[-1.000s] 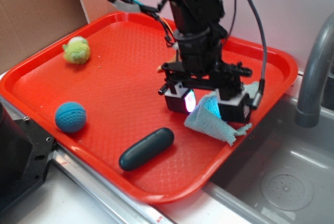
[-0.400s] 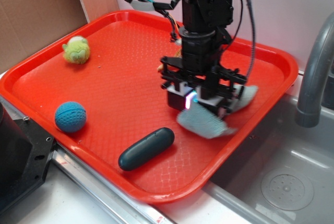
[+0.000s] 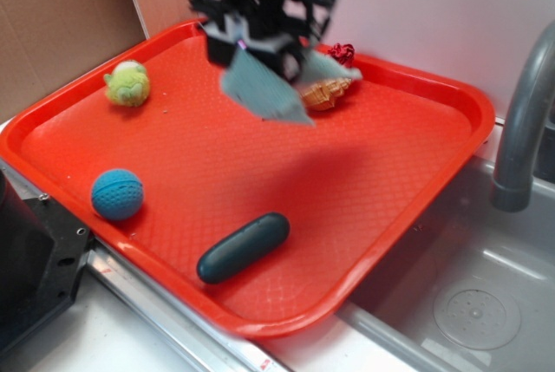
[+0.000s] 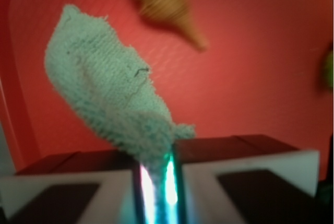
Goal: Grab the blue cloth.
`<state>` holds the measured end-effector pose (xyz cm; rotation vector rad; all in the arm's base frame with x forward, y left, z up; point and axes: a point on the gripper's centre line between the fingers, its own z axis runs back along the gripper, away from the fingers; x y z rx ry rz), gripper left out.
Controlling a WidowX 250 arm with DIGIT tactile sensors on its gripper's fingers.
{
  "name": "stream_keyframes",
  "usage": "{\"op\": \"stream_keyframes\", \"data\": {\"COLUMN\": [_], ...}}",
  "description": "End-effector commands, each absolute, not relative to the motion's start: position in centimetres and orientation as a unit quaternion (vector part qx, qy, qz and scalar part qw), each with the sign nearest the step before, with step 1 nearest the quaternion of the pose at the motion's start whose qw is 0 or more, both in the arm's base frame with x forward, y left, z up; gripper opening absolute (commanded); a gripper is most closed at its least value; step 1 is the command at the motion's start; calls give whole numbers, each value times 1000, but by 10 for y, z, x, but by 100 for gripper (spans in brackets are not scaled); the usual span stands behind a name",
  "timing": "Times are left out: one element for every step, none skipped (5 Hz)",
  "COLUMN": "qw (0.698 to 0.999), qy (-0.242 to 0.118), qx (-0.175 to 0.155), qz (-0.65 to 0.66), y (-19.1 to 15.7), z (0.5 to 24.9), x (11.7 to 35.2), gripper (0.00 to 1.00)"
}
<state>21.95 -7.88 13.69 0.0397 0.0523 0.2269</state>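
Observation:
The blue cloth (image 3: 260, 88) hangs in the air over the far part of the red tray (image 3: 373, 207), blurred by motion. My gripper (image 3: 257, 44) is shut on its top edge. In the wrist view the pale terry blue cloth (image 4: 107, 91) runs from between the two closed pads (image 4: 180, 182) up and to the left, with the tray floor well below it.
On the tray lie a dark teal oblong capsule (image 3: 243, 247) at the front, a round blue ball (image 3: 116, 193) at the left, a yellow-green plush (image 3: 127, 83) at the far left and a tan cone-shaped toy (image 3: 327, 90) at the back. A sink (image 3: 468, 303) and faucet (image 3: 520, 120) are to the right.
The gripper has lifted the cloth off the tray's right side and carried it up and toward the far left. The tan toy behind it has come into view.

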Motion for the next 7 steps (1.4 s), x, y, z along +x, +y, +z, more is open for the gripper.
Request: {"op": "stream_keyframes", "data": {"qw": [992,991,989,988,988,984,985], "qy": [-77,-98,-96,-84,-57,-63,-43], "qx": [-3,-33,-20,-18,-18,-31,-16], "qz": [98,87,106,125,144,164,165], "y": [-60,-54,-40,-18,-7,8,10], "z": [224,239,249,248,244,233,221], "x": [220,209,199,195,193,184,190], "gripper": [0,0,0,0,0,0,0]}}
